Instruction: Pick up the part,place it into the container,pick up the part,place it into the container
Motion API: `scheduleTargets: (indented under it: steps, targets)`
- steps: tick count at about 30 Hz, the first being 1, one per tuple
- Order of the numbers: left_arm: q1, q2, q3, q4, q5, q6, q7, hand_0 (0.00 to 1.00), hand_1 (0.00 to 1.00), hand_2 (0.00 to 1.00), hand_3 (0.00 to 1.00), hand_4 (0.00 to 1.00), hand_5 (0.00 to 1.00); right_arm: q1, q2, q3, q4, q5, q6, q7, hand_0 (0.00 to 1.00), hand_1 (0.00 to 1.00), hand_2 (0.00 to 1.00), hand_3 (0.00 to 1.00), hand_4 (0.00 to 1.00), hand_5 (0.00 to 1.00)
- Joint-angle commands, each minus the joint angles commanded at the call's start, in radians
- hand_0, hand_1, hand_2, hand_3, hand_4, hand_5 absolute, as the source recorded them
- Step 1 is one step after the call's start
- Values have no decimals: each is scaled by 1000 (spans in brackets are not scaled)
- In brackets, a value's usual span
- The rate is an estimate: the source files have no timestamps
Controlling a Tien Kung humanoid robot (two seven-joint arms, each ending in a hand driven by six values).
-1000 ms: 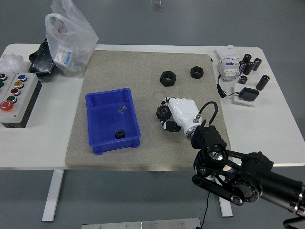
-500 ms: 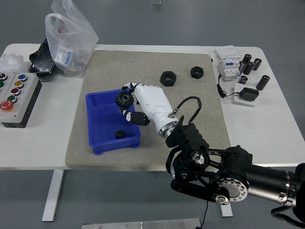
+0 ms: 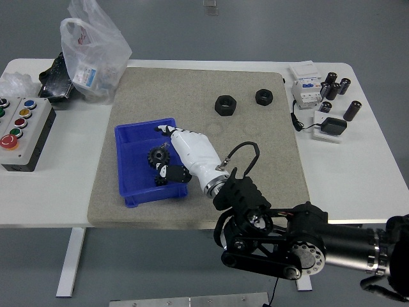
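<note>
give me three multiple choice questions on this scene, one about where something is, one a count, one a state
1. Where is the right hand?
A. over the blue bin
B. over the button box
C. beside the plastic bag

2. How many black hex nuts lie on the grey mat?
A. one
B. two
C. four

3. What is the right hand doing?
A. lying open and empty
B. gripping a black gear
C. pressing a button

Answers:
1 A, its fingers are inside the blue bin.
2 B, a larger nut and a smaller nut.
3 B, the black gear sits between its fingers.
</note>
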Motion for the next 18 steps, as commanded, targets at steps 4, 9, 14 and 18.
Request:
scheduleTargets:
  steps: [4, 9, 14, 18]
  targets:
    - [1, 0, -3, 0, 4, 0, 3, 589, 437, 481, 600, 450, 637, -4, 0, 4, 1, 2, 13, -2, 421, 810, 970, 998, 583, 260]
    - [2, -3, -12, 0, 13, 0, 6, 588, 436, 481, 600, 447, 634, -37, -9, 73, 22, -80, -23, -18, 404, 786, 925, 985, 596, 283]
    - [1, -5, -18, 0, 20, 0, 3, 588, 436, 481, 600, 447, 634, -119, -47, 226, 19, -98, -48, 36, 404, 786, 925, 985, 596, 283]
    - [6, -7, -21, 0, 16, 3, 0, 589, 436, 479, 600, 448, 631, -203, -88, 379, -24, 15, -48, 158, 395, 752, 868, 953, 604, 274]
